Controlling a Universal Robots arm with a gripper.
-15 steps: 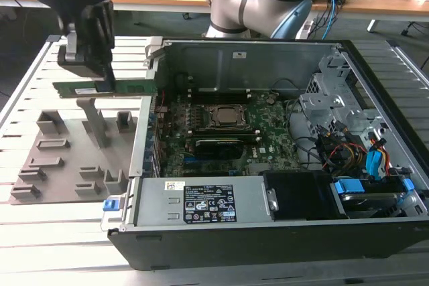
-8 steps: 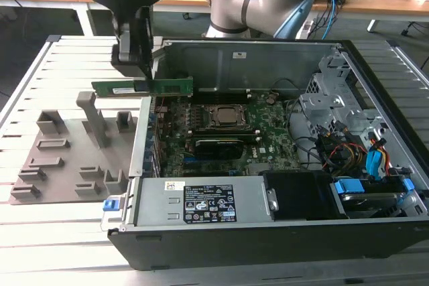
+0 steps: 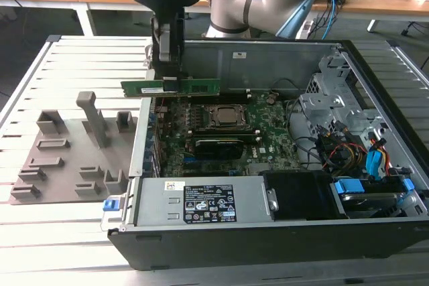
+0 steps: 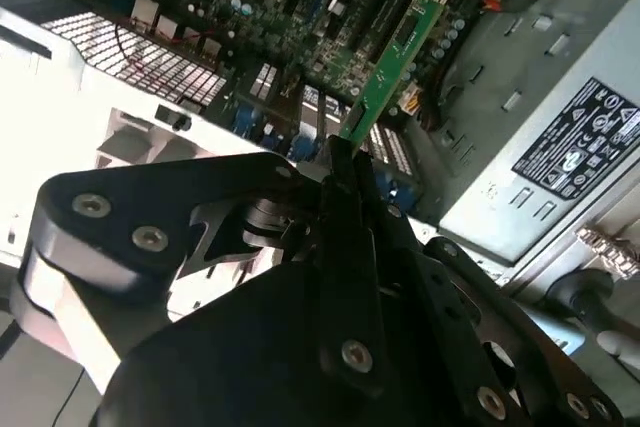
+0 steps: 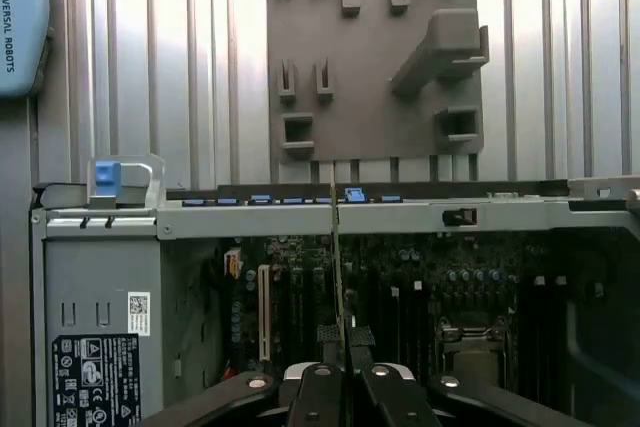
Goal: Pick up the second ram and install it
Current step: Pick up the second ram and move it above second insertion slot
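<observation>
The carrying stage appears to be in hand: the gripper (image 3: 172, 82) has its fingers clamped on the middle of the second ram (image 3: 201, 87). The stick hangs level above the motherboard (image 3: 268, 138), with one end sticking out over the wall of the open computer case (image 3: 268, 65) on the side nearest the tray. By my judgement, seating it calls for lining its lower edge up with a free slot and pressing straight down. I count one held stick, one gripper and one grey holder tray (image 3: 67, 172) beside the case.

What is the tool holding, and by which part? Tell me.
The tool holds the green memory stick, clamped at the middle of its long upper edge, with both ends sticking out free.
</observation>
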